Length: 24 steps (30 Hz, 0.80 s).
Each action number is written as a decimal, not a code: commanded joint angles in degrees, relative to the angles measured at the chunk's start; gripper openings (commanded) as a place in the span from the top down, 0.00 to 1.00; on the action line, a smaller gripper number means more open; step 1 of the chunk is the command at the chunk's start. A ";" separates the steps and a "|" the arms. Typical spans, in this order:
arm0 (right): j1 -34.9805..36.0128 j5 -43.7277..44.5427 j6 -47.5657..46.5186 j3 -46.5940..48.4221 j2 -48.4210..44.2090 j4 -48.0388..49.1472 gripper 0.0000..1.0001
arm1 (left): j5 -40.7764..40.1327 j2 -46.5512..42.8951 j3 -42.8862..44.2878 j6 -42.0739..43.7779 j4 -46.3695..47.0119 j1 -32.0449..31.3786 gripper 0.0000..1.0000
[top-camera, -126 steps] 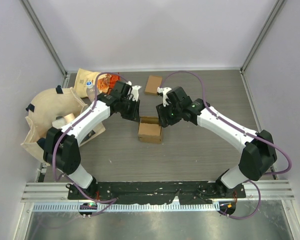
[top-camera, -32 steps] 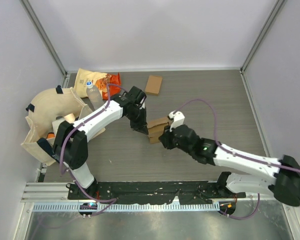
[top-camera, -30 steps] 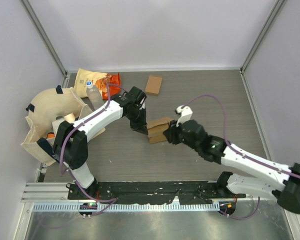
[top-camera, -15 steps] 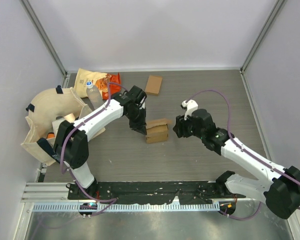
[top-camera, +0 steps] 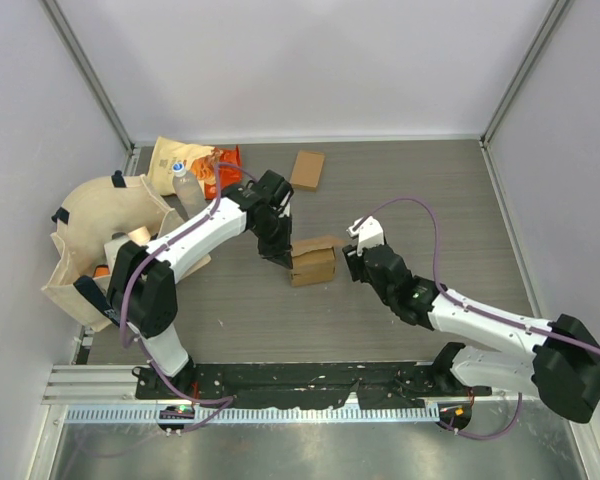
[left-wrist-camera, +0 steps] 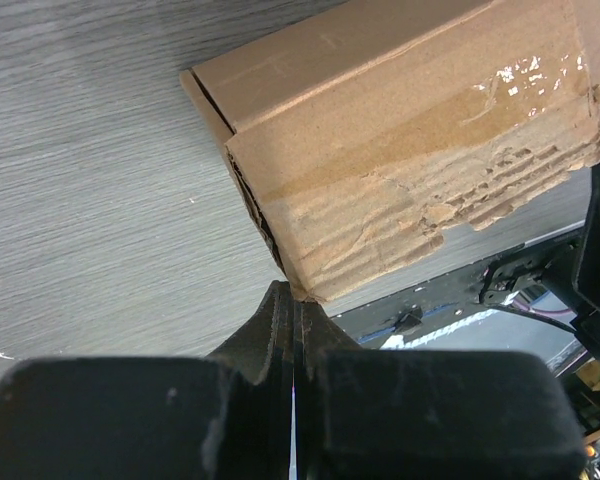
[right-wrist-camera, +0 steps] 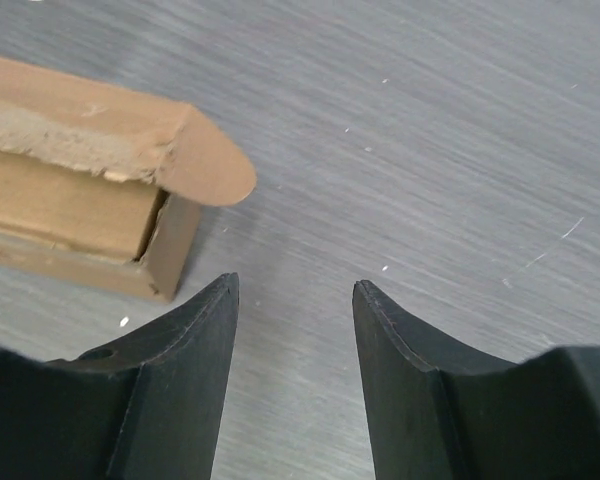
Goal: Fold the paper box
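Note:
The brown paper box [top-camera: 313,262] is held above the grey table, its top flap folded over and slightly raised at the right end. My left gripper [top-camera: 280,250] is at the box's left side. In the left wrist view the jaws are pressed together [left-wrist-camera: 293,295] on the lower corner edge of the box [left-wrist-camera: 400,150]. My right gripper [top-camera: 352,258] is just right of the box, open and empty. In the right wrist view [right-wrist-camera: 292,290] it hovers over bare table, with the box's rounded flap [right-wrist-camera: 100,130] ahead to the left.
A second small cardboard box [top-camera: 307,169] lies at the back. A tan cloth bag [top-camera: 110,225], snack packets [top-camera: 172,158] and a bottle [top-camera: 187,188] crowd the left side. The metal rail [top-camera: 310,385] runs along the near edge.
The right gripper drew back to the right, then lowered again beside the box. The box stayed held up. The left gripper stayed on the box's left corner.

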 commanded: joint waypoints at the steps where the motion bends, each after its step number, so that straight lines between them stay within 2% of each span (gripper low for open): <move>1: -0.11 5.08 -6.03 0.26 1.83 11.73 0.46 | -1.29 -2.24 2.22 1.37 -1.00 0.11 1.00; 3: -0.11 2.54 -9.10 -2.62 2.27 18.56 0.46 | -0.86 -2.23 2.14 1.55 -1.00 0.11 1.00; 8: -0.20 -2.56 -17.02 -5.98 6.30 28.08 0.44 | -0.68 -2.67 2.05 2.16 -0.91 0.11 1.00; 14: -0.20 -6.08 -16.86 -5.55 9.12 31.08 0.44 | -0.50 -2.76 1.52 2.87 -1.18 0.11 1.00; 18: -0.20 -4.77 -17.99 -5.72 13.50 38.46 0.44 | -0.68 -3.38 0.47 3.31 -0.91 0.11 1.00; 21: -0.20 -3.19 -20.01 -4.75 16.06 42.15 0.47 | -0.94 -3.64 0.03 3.40 -0.65 0.20 1.00; 24: -0.11 -4.67 -20.20 -3.70 16.07 41.81 0.60 | -1.20 -3.90 -0.67 3.57 -0.39 0.20 1.00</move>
